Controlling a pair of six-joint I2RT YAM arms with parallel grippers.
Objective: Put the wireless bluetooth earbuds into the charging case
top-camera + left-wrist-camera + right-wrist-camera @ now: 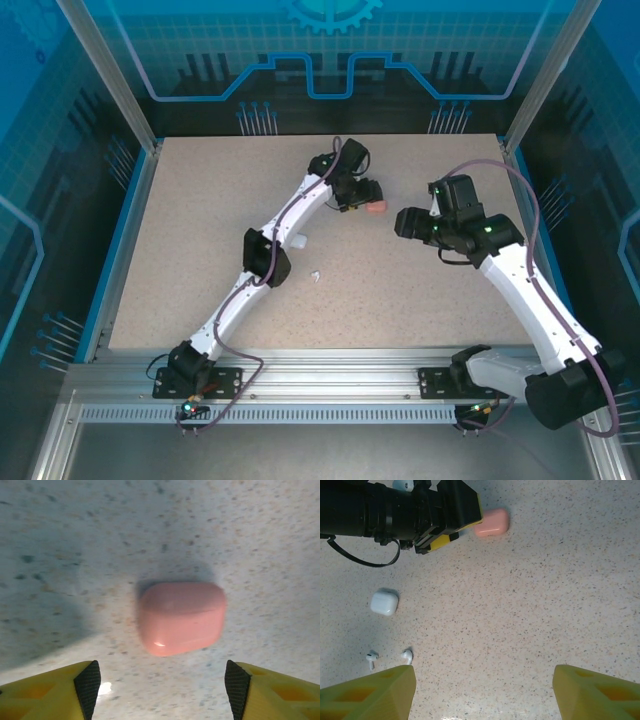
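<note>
Hanging released, the left gripper (162,685) should lift clear without nudging the closed salmon-pink plastic case (181,617) at twelve o'clock.

No lettering seems legible on any surface.

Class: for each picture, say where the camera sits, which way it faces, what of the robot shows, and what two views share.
Top external: above and behind, looking down on the table; both arms.
Left wrist: behind the left gripper, looking down at the pink case; own fingertips.
Right wrist: behind the right gripper, looking over the table; own fingertips, left gripper.
Both wrist views share the pink case.
</note>
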